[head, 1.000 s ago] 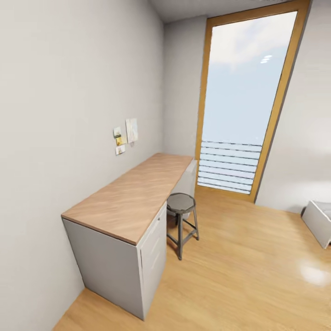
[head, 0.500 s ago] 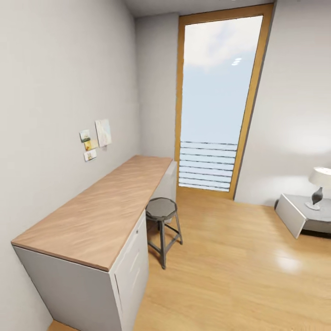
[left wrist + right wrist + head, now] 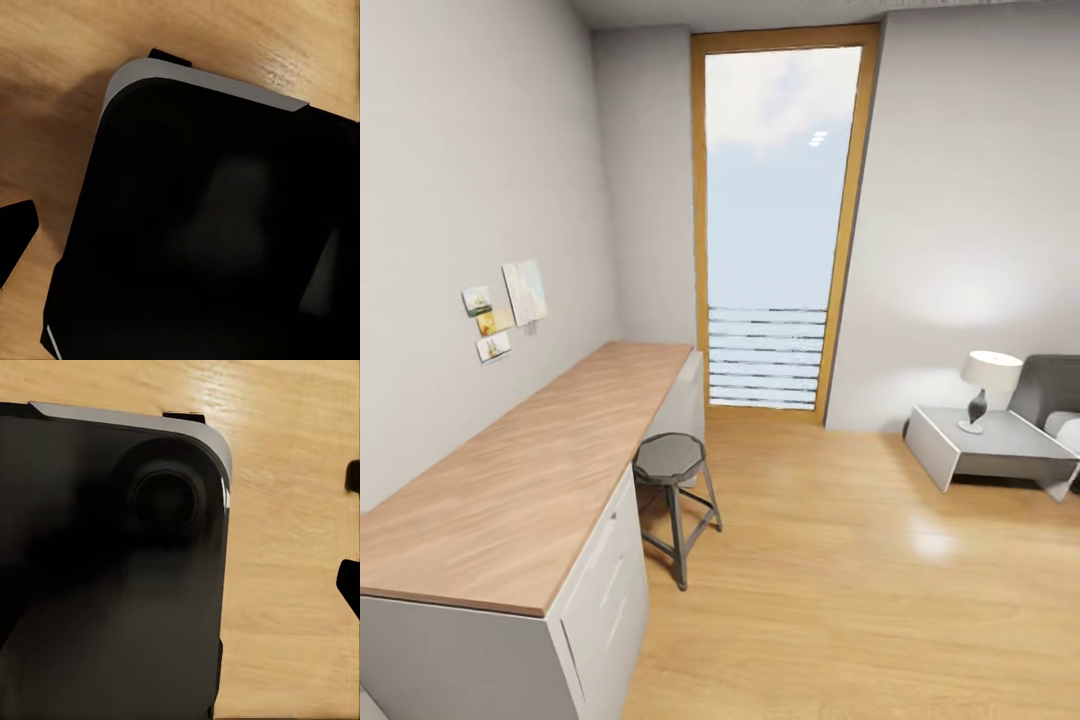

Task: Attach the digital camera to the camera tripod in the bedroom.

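Your left wrist camera is looking down on a black, rounded-cornered body with a grey edge [image 3: 202, 82], apparently part of the robot, sitting over the light wood floor [image 3: 60, 67]. A dark tip [image 3: 15, 232] is poking in at the picture's edge; it may be a finger, and you cannot tell whether that pincer is wide or narrow. Your right wrist camera is showing a similar black body with a round boss [image 3: 165, 502] over the same floor, and two dark bits [image 3: 351, 577] at the edge. That pincer's state cannot be told either.

Further out, your head camera is facing into the bedroom [image 3: 960, 200]. A long wood-topped desk [image 3: 530, 470] is running along the grey wall on the left, with small pictures [image 3: 505, 305] pinned above it. A dark metal stool [image 3: 672, 470] is standing just beside the desk. A tall wood-framed window [image 3: 780, 220] is filling the far wall. To the right, a low grey table [image 3: 1000, 450] is carrying a lamp [image 3: 988, 385], next to a grey headboard [image 3: 1055, 385].
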`<state>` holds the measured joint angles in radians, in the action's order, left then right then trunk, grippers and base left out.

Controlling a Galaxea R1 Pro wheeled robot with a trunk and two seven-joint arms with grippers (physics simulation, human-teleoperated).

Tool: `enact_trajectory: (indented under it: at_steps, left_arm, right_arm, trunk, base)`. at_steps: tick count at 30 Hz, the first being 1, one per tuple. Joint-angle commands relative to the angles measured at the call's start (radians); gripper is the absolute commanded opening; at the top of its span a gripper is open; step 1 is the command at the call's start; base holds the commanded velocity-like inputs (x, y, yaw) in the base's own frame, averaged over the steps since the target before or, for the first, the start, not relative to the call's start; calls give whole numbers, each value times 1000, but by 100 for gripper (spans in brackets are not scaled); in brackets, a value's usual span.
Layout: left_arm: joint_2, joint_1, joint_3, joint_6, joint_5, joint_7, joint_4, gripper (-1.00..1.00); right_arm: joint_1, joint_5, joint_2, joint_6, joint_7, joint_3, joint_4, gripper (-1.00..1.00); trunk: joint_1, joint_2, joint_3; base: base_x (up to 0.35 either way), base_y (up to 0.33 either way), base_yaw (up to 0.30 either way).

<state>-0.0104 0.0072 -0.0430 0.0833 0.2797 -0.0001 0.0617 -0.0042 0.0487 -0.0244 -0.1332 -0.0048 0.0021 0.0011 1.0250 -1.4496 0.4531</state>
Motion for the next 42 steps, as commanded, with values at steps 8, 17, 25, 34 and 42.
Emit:
enact_trajectory:
  at_steps: [8, 17, 25, 34, 42]
  left_arm:
    - [1, 1, -6, 0, 5, 0, 5, 100]
    - [1, 1, -8, 0, 6, 0, 6, 100]
    - [1, 1, -8, -1, 6, 0, 6, 100]
    - [1, 1, -8, -1, 6, 0, 6, 100]
    - [1, 1, -8, -1, 7, 0, 6, 100]
  right_arm:
    - [0, 6, 0, -2, 0, 1, 0, 100]
    - [0, 7, 1, -2, -1, 1, 0, 100]
    - [0, 7, 1, -2, 0, 1, 0, 100]
    - [0, 7, 1, -2, -1, 2, 0, 100]
    - [0, 11, 4, 0, 0, 7, 0, 100]
  trunk:
    - [0, 0, 1]
    - [0, 0, 1]
    - [0, 0, 1]
    - [0, 0, 1]
    - [0, 0, 1]
  base:
    - [1, 0, -289]
    - [0, 0, -289]
    - [0, 0, -289]
    - [0, 0, -289]
    - [0, 0, -289]
